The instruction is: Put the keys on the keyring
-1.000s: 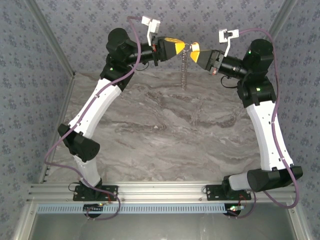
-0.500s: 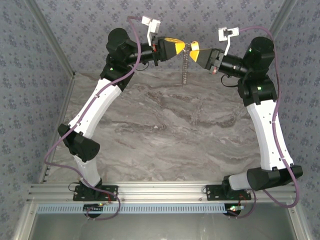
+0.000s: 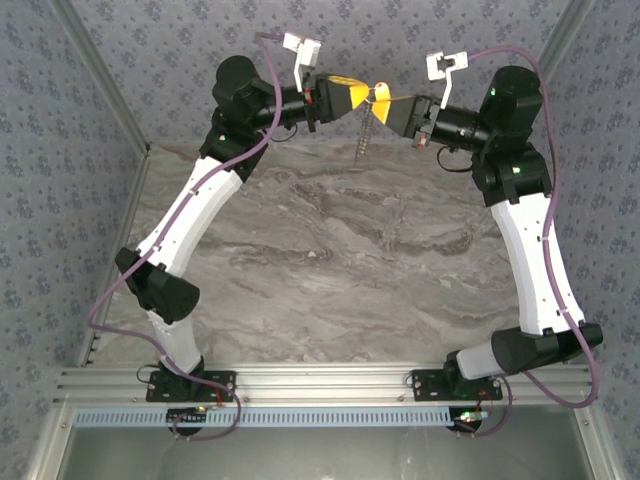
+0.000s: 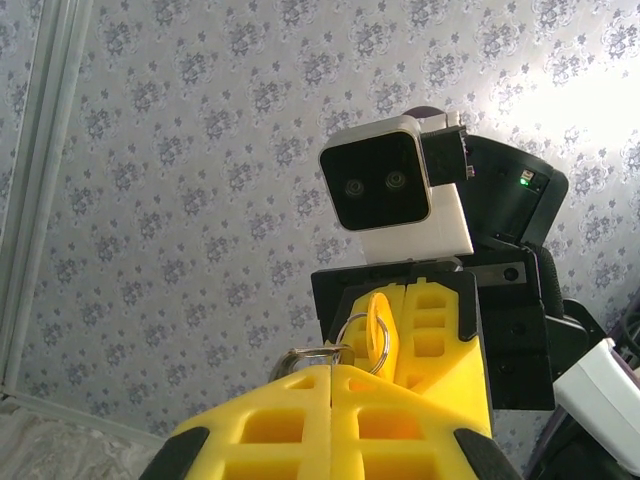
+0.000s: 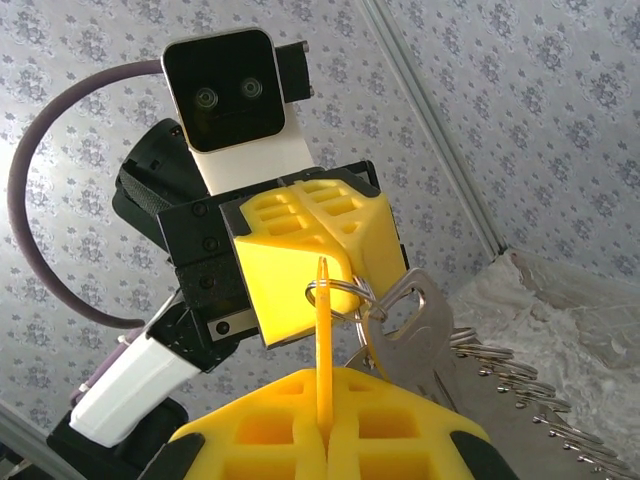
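Left wrist view: my left gripper [image 4: 330, 372] cropped by bottom edge; lower end of yellow key [image 4: 378, 330] hidden behind its tips. Right wrist view: my right gripper [image 5: 325, 388] likewise cropped; keyring [image 5: 515, 380] chain runs off lower right. Top view: key small but visible.

Yellow key [image 4: 378, 330] at dangling grey keyring [image 3: 364, 132]

Overhead view; facing wrist cameras [image 4: 385, 185] close

Grey marble tabletop [image 3: 330, 260], floral-patterned walls [image 3: 400, 30] (blue-grey), aluminium rail [image 3: 330, 380] in front.
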You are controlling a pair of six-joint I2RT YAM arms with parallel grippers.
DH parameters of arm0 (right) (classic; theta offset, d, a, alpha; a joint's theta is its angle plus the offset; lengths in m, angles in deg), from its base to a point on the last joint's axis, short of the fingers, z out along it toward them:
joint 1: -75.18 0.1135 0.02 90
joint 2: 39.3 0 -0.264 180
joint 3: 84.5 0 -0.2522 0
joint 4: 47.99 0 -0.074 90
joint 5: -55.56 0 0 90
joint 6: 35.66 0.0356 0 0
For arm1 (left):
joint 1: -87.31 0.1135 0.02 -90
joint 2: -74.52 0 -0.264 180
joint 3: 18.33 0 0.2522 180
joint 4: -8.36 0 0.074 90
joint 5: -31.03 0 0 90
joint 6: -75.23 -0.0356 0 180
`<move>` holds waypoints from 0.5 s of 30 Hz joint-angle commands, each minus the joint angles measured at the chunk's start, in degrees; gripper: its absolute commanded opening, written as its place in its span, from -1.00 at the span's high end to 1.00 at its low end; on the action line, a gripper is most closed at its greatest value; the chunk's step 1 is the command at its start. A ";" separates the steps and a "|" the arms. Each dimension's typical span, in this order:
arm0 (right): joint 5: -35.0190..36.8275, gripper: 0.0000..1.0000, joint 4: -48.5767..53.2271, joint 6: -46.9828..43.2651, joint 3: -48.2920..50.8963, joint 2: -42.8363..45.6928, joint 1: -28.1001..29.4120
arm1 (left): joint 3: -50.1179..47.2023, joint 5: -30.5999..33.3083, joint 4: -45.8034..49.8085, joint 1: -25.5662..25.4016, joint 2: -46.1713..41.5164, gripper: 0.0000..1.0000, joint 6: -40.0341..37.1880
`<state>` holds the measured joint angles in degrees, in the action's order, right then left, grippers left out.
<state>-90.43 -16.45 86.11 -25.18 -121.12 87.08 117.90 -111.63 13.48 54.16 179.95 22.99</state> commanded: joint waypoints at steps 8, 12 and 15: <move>2.09 1.00 8.19 -5.40 -0.98 0.19 -1.23 | -0.49 3.01 4.30 0.69 -3.86 0.35 -3.58; 3.14 1.00 11.17 -7.15 0.24 0.34 -1.24 | -3.07 5.37 4.25 1.40 -5.67 0.17 -3.91; 3.67 1.00 12.62 -8.10 1.55 0.45 -1.18 | -5.22 7.54 4.25 2.06 -7.20 0.08 -4.09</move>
<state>-87.76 -6.22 80.42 -24.52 -121.12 86.19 113.66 -106.80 18.31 55.47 176.34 20.13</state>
